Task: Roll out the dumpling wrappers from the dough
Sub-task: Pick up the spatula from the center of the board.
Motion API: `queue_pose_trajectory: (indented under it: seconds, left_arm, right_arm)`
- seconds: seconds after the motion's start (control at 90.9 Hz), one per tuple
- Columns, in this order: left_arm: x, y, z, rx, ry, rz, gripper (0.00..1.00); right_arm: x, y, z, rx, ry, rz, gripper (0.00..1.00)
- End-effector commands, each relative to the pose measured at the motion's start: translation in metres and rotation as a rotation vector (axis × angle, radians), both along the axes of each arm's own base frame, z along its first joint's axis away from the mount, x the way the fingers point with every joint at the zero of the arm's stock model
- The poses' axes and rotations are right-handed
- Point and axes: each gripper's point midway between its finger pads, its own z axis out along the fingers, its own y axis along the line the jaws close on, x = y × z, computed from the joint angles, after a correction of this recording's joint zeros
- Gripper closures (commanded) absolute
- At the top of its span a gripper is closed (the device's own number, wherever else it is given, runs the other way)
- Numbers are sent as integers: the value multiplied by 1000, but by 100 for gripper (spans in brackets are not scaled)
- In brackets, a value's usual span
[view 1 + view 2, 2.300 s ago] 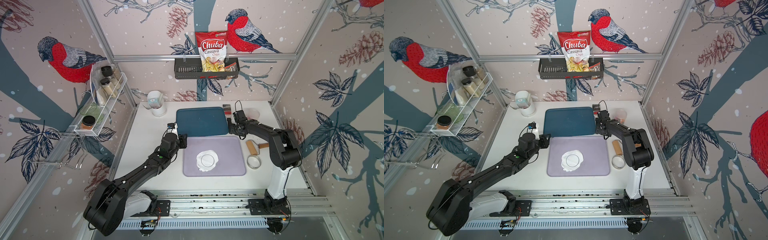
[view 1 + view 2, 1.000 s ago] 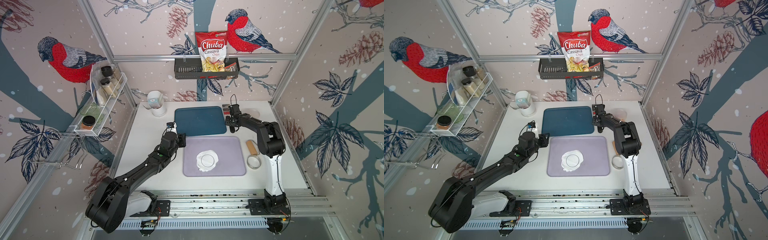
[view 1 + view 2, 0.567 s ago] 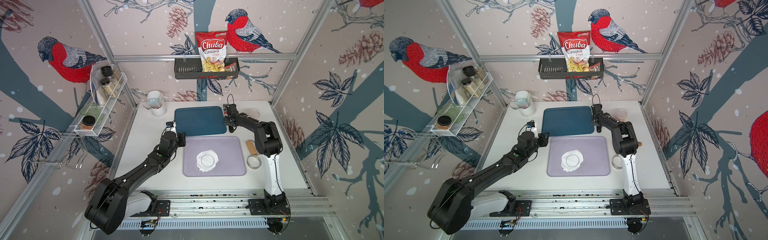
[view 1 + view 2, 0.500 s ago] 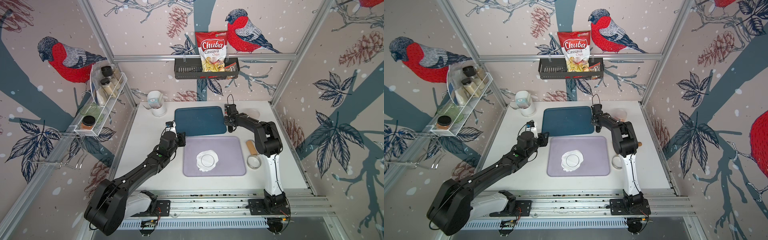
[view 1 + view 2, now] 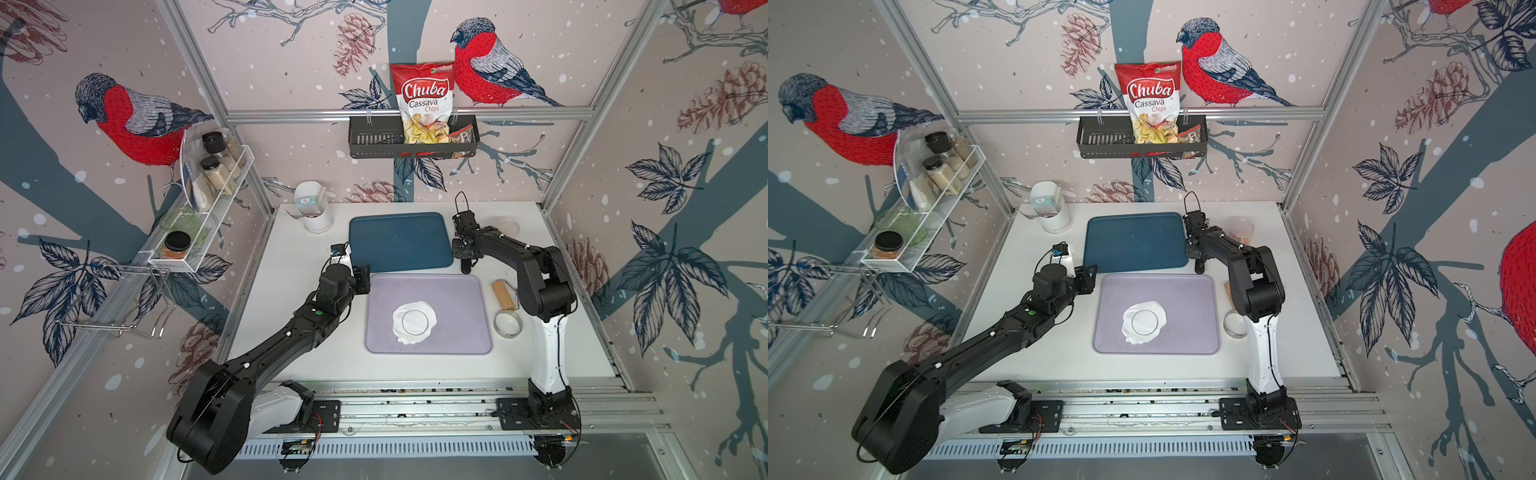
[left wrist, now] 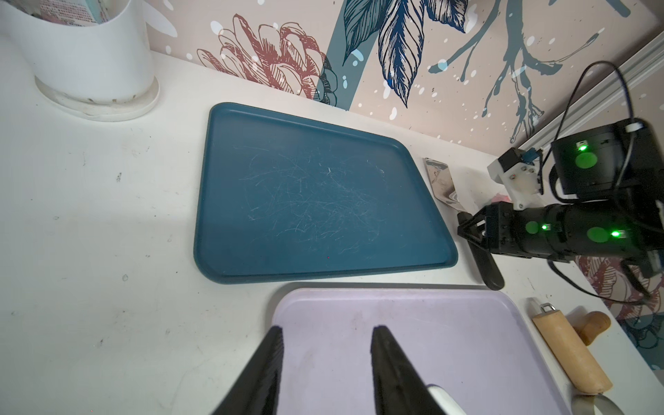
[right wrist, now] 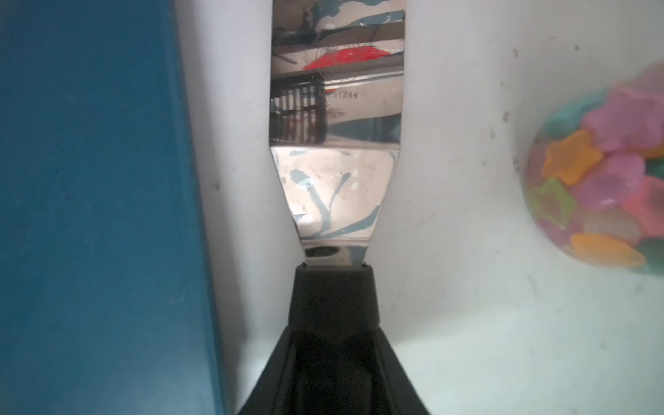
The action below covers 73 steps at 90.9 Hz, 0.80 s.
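The dough (image 5: 400, 332) lies flattened and ragged-edged on the lilac tray (image 5: 457, 332). A round dumpling wrapper (image 5: 414, 321) is outlined in its middle, seen in both top views (image 5: 1144, 321). My left gripper (image 6: 325, 328) hovers open over the lilac tray's far-left corner with nothing between its fingers. My right gripper (image 7: 332, 334) is shut on the black handle (image 7: 332, 298) of a metal spatula (image 7: 337, 143). The spatula lies on the table between the blue tray (image 5: 401, 241) and a cup of coloured stars (image 7: 611, 179).
A wooden rolling pin (image 5: 504, 294) and a metal ring cutter (image 5: 507, 324) lie right of the lilac tray. A white holder (image 5: 316, 214) stands at the back left. Wall racks hang above the back and left edges.
My right arm has swung left to the spatula beside the blue tray, and its jaws have closed on the handle. The left arm has hardly moved.
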Motion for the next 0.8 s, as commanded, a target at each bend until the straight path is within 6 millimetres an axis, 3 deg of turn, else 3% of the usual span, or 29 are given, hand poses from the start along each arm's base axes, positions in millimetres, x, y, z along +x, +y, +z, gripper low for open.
queue_pose_trajectory:
  seconds: [0.0,0.319,0.572,0.792]
  left_arm:
    - [6,-3,16,20,-81,-30,55]
    - [-7,-36,48,65,-305,-255,55]
    - [-38,-79,76,284,-610,-428,46]
    - [-51,-106,62,427,-772,-606,40]
  right_arm:
    - [-9,2,20,15,-12,9,85]
    - [-60,22,64,72,3,65,86]
    - [-138,51,78,128,113,180,86]
    - [-206,67,89,206,243,298,86]
